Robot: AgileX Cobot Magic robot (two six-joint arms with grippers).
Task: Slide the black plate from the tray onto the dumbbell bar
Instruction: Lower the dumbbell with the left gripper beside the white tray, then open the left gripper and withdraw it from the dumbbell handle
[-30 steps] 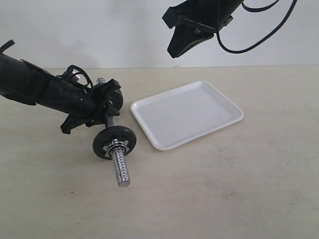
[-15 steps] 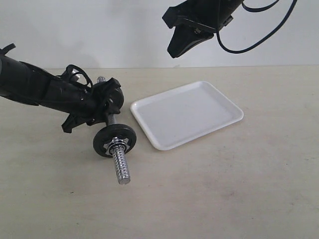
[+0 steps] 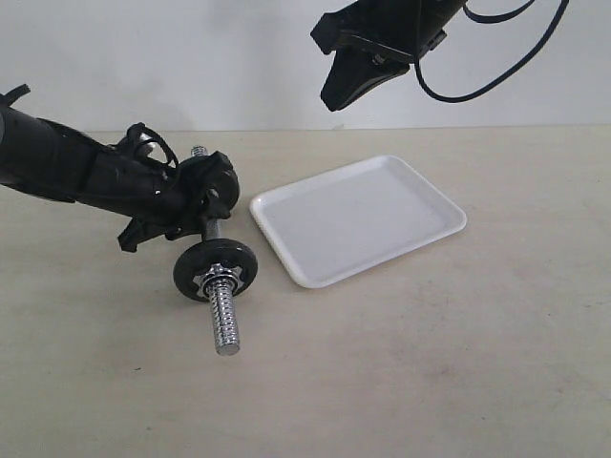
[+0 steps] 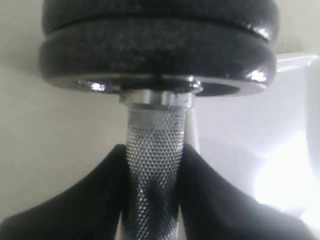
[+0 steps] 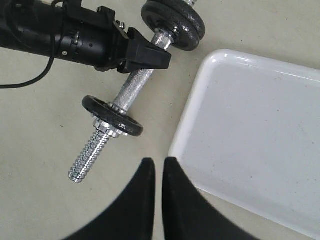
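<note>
Pinching the dumbbell bar mid-shaft, the left tool steadies it in the exterior view, the black plate already seated on it, off the tray. Its wrist view shows pads seemingly touching knurled steel; the right wrist view shows the right tool slightly open.

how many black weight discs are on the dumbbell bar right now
3. On the dumbbell bar, one disc sits by the long threaded end, against a silver nut. Two stacked discs sit at the far end, past the left gripper; the exterior view mostly hides those.
</note>
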